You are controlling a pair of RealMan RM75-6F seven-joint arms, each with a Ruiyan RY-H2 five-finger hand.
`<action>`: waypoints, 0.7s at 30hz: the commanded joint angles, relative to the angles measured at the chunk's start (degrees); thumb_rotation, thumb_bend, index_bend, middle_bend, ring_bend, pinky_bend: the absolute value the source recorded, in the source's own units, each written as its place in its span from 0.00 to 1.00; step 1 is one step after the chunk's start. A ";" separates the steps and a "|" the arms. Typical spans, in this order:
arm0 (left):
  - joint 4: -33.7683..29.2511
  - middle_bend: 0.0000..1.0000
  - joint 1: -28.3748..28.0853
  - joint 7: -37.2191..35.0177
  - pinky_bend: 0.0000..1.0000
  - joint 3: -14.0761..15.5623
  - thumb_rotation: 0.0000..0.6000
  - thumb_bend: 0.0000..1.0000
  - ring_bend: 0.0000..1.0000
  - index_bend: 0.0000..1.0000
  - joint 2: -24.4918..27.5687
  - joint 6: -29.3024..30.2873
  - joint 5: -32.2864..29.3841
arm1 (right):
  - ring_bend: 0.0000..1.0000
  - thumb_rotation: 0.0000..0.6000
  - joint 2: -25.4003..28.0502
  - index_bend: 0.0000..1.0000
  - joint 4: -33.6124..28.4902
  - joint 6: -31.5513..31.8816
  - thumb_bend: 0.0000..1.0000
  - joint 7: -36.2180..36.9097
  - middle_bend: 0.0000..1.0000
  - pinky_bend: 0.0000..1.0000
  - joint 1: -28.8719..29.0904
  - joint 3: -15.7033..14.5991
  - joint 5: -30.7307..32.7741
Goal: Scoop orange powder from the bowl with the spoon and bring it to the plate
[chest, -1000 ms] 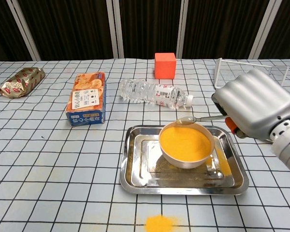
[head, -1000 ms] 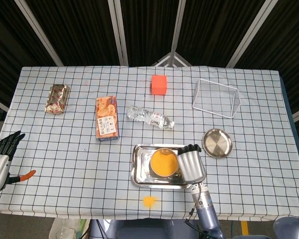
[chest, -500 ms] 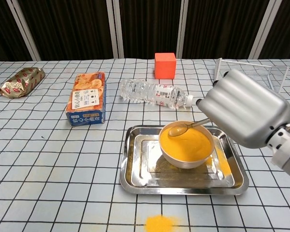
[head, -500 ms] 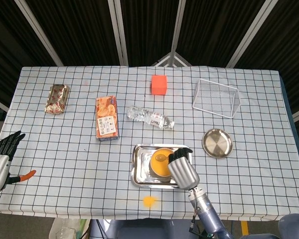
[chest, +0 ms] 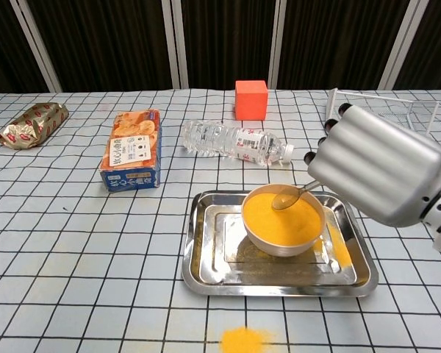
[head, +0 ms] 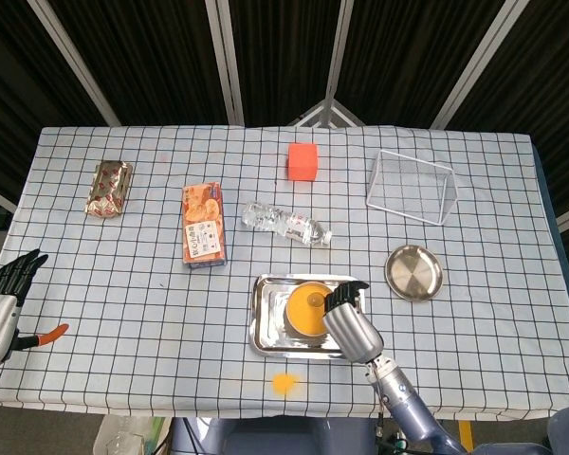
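A white bowl (chest: pixel 283 224) (head: pixel 306 311) full of orange powder stands in a steel tray (chest: pixel 206 257) (head: pixel 266 327). My right hand (chest: pixel 386 176) (head: pixel 349 322) holds a metal spoon (chest: pixel 288 195) by its handle, the spoon's bowl lying on the powder surface near the far rim. The round steel plate (head: pixel 413 272) lies to the right of the tray, seen in the head view only. My left hand (head: pixel 2 299) hangs at the table's left edge with fingers spread, holding nothing.
Spilled orange powder (chest: pixel 242 340) (head: pixel 284 383) lies on the cloth in front of the tray. Behind are a water bottle (chest: pixel 235 141), a biscuit box (chest: pixel 132 151), an orange cube (chest: pixel 251 99), a foil packet (chest: pixel 31 123) and a wire basket (head: pixel 412 187).
The right hand swung left over the bowl and lowered the spoon from above the far rim into the powder, then shifted the spoon slightly right. The left hand stayed still.
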 commanded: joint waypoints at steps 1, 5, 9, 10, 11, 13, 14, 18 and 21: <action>-0.03 0.00 -0.02 0.01 0.00 0.01 1.00 0.01 0.00 0.00 0.02 -0.08 -0.04 | 0.49 1.00 1.29 0.68 -0.77 -0.36 0.54 -0.73 0.62 0.51 -0.23 0.43 -0.59; -0.11 0.00 -0.03 0.01 0.00 0.06 1.00 0.01 0.00 0.00 0.05 -0.16 -0.02 | 0.49 1.00 3.08 0.68 -1.45 -1.08 0.54 -1.59 0.62 0.51 -0.58 0.42 -1.19; -0.11 0.00 0.01 -0.01 0.00 0.06 1.00 0.01 0.00 0.00 0.06 -0.09 -0.01 | 0.49 1.00 4.35 0.68 -1.53 -1.67 0.54 -2.22 0.62 0.51 -1.27 0.13 -1.53; -0.11 0.00 0.01 -0.01 0.00 0.07 1.00 0.01 0.00 0.00 0.06 -0.08 0.01 | 0.49 1.00 4.58 0.68 -1.40 -1.86 0.54 -2.26 0.62 0.51 -1.45 -0.03 -1.65; -0.11 0.00 0.01 0.00 0.00 0.07 1.00 0.01 0.00 0.00 0.06 -0.07 0.02 | 0.49 1.00 4.77 0.68 -1.23 -2.05 0.54 -2.26 0.62 0.51 -1.62 -0.21 -1.85; -0.10 0.00 0.00 0.03 0.00 0.08 1.00 0.01 0.00 0.00 0.05 -0.11 0.00 | 0.49 1.00 5.02 0.68 -0.78 -2.50 0.54 -2.18 0.62 0.51 -1.94 -0.59 -2.23; -0.11 0.00 -0.01 0.04 0.00 0.07 1.00 0.01 0.00 0.00 0.05 -0.14 -0.02 | 0.49 1.00 5.08 0.68 -0.56 -2.72 0.54 -2.16 0.62 0.51 -2.07 -0.74 -2.42; -0.14 0.00 -0.01 0.05 0.00 0.05 1.00 0.01 0.00 0.00 0.05 -0.12 -0.05 | 0.49 1.00 4.89 0.68 -0.01 -3.59 0.54 -2.33 0.62 0.51 -2.48 -0.96 -3.17; -0.16 0.00 0.00 0.03 0.00 0.04 1.00 0.01 0.00 0.00 0.05 -0.10 -0.05 | 0.49 1.00 4.55 0.68 0.17 -4.42 0.54 -2.73 0.62 0.51 -2.59 -1.06 -3.85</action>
